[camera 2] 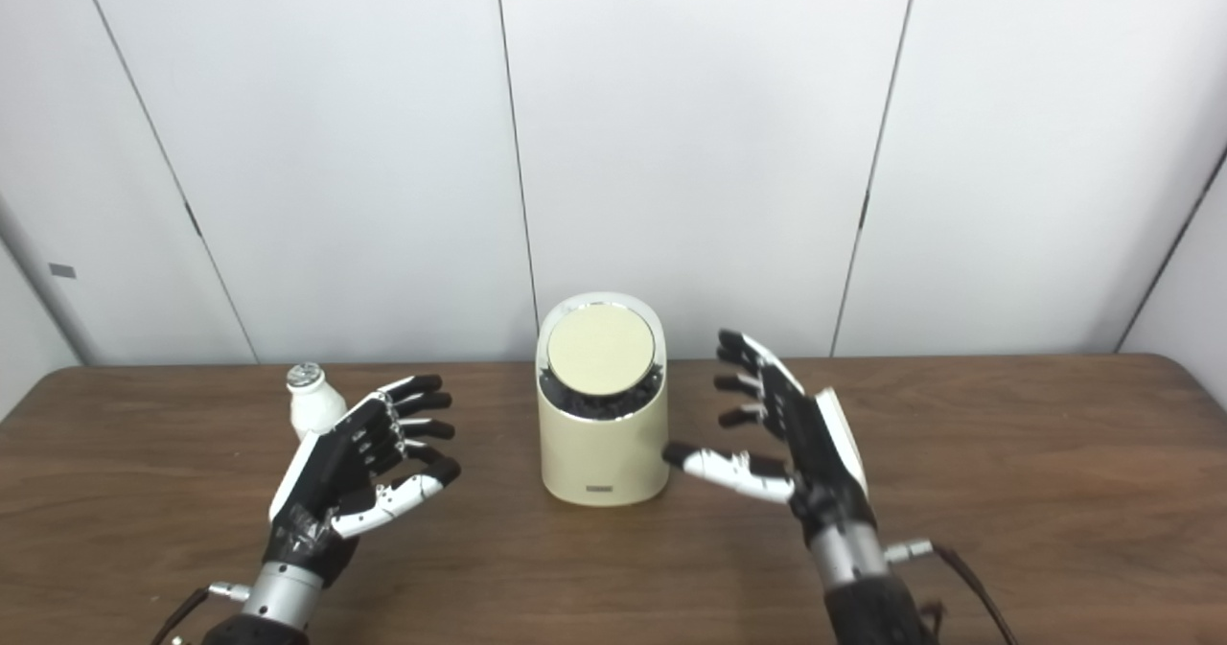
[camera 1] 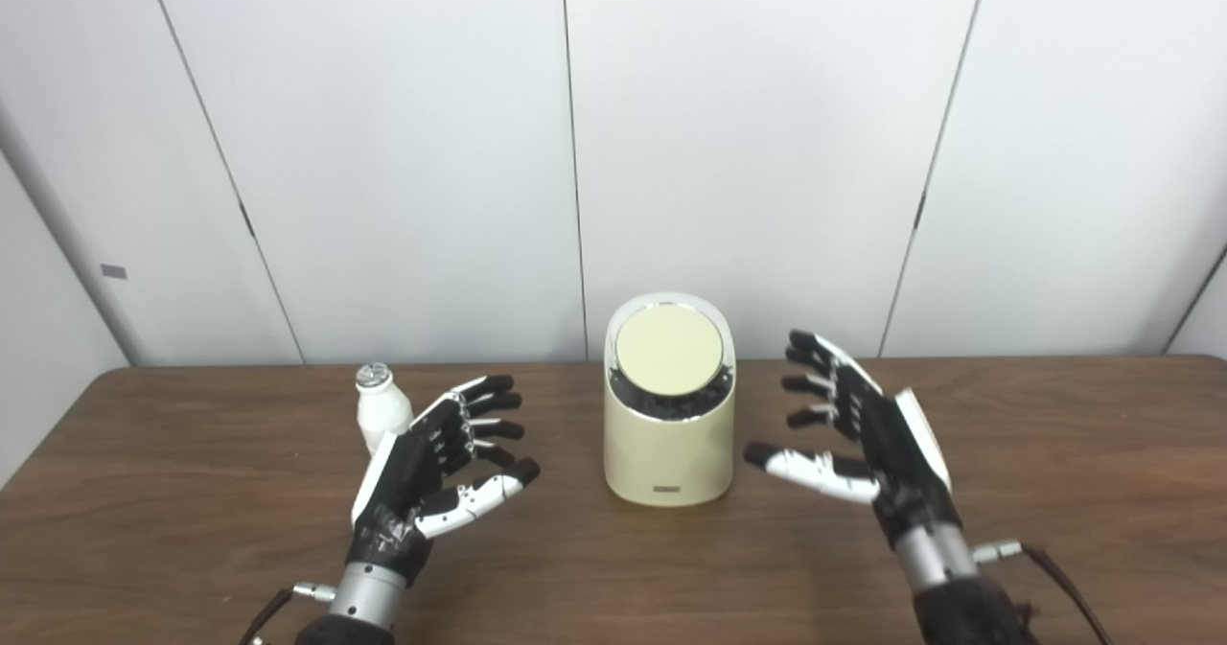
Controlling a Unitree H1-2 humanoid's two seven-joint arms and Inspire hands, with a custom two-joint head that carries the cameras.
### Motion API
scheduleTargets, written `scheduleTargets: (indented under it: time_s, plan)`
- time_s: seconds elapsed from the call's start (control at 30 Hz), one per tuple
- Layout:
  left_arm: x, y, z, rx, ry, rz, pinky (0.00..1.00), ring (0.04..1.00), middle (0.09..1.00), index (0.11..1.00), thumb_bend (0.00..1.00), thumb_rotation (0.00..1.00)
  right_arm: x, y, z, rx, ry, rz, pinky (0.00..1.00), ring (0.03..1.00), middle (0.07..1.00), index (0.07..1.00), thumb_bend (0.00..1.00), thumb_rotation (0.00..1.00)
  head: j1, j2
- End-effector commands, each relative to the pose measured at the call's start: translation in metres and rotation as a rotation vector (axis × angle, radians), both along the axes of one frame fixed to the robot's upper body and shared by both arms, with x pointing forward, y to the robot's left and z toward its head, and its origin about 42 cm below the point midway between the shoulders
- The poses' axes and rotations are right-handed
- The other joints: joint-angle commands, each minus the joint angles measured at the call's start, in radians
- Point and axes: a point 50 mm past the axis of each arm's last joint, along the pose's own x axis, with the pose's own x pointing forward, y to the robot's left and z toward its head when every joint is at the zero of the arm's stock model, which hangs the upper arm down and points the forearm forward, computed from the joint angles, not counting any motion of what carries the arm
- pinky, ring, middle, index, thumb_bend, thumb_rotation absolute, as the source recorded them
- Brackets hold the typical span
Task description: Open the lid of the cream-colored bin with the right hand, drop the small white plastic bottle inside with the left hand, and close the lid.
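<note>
Here, bottle (camera 1: 382, 417) behind left hand (camera 1: 436, 472), bin (camera 1: 669, 434) between hands

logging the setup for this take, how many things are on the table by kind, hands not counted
Bins: 1, the cream-colored bin, round lid on.
Bottles: 1, the small white plastic bottle, upright, left of the bin.
Total: 2 things on the brown table.
</note>
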Motion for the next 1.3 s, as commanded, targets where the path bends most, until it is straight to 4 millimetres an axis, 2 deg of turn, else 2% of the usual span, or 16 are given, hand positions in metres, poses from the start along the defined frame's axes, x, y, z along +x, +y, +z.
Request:
scheduleTargets:
  time_s: [0.0,0.1,0.27,0.47,0.67,0.83,0.97,1.27]
  plan:
    - [0.009,-0.004,0.020,0.002,-0.099,-0.007,0.54,0.664,0.757,0.783,0.73,0.12,0.008,0.006,0.031,-0.030,-0.079,-0.001,0.61,0.800,0.883,0.870,0.75,0.32,0.001,0.001]
    - [0.009,-0.006,0.020,-0.001,-0.098,-0.011,0.53,0.662,0.757,0.781,0.73,0.12,0.016,0.012,0.045,-0.057,-0.072,0.006,0.63,0.810,0.874,0.880,0.75,0.31,0.001,0.000]
    - [0.009,-0.007,0.020,0.000,-0.096,-0.010,0.53,0.658,0.756,0.779,0.72,0.11,0.030,0.018,0.061,-0.114,-0.085,-0.002,0.60,0.789,0.849,0.866,0.79,0.32,0.001,0.000]
    - [0.010,-0.008,0.019,-0.008,-0.092,-0.015,0.53,0.661,0.762,0.782,0.74,0.13,0.043,0.025,0.075,-0.194,-0.032,-0.015,0.62,0.809,0.905,0.907,0.81,0.38,0.000,0.001]
    - [0.010,-0.008,0.019,-0.004,-0.093,-0.011,0.54,0.659,0.758,0.780,0.72,0.11,0.053,0.036,0.088,-0.244,-0.013,-0.043,0.64,0.851,0.942,0.915,0.84,0.40,0.000,0.003]
    - [0.009,-0.010,0.020,-0.006,-0.094,-0.018,0.54,0.661,0.758,0.780,0.72,0.12,0.060,0.041,0.089,-0.277,0.004,-0.055,0.67,0.872,0.951,0.913,0.86,0.37,0.005,0.004]
    - [0.008,-0.011,0.020,-0.003,-0.095,-0.017,0.54,0.656,0.757,0.779,0.72,0.12,0.065,0.042,0.086,-0.287,0.018,-0.059,0.66,0.868,0.947,0.910,0.89,0.36,0.007,0.006]
    - [0.007,-0.012,0.022,0.000,-0.099,-0.020,0.54,0.651,0.754,0.771,0.71,0.10,0.072,0.047,0.081,-0.302,0.017,-0.056,0.73,0.892,0.935,0.901,0.93,0.36,0.011,0.015]
